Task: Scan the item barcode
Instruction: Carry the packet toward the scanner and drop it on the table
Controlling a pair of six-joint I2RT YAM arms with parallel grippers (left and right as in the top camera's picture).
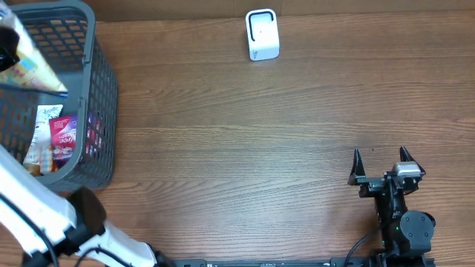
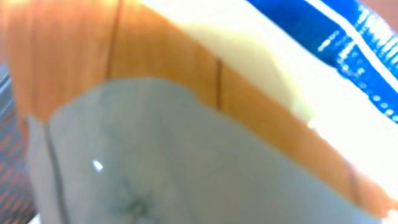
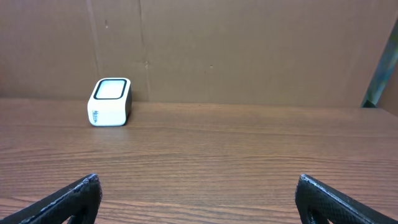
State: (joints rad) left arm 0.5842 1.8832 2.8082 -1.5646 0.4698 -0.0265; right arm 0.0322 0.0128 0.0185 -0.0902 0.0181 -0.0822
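My left jaws, pressed together, seem to pinch the snack bag point(image 1: 28, 65) above the far-left corner of the basket point(image 1: 105, 96), its long axis slanting down toward the basket's right wall. My right jaws stand spread, well right of the basket.

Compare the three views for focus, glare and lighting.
Left wrist: badly out of focus, the packet fills the frame, with a small glare spot on it. Right wrist: sharp and evenly lit, scanner crisp. Overhead: clear, soft light, basket cropped at the edge.

White left arm point(image 1: 33, 211), black right claw point(image 1: 379, 165)
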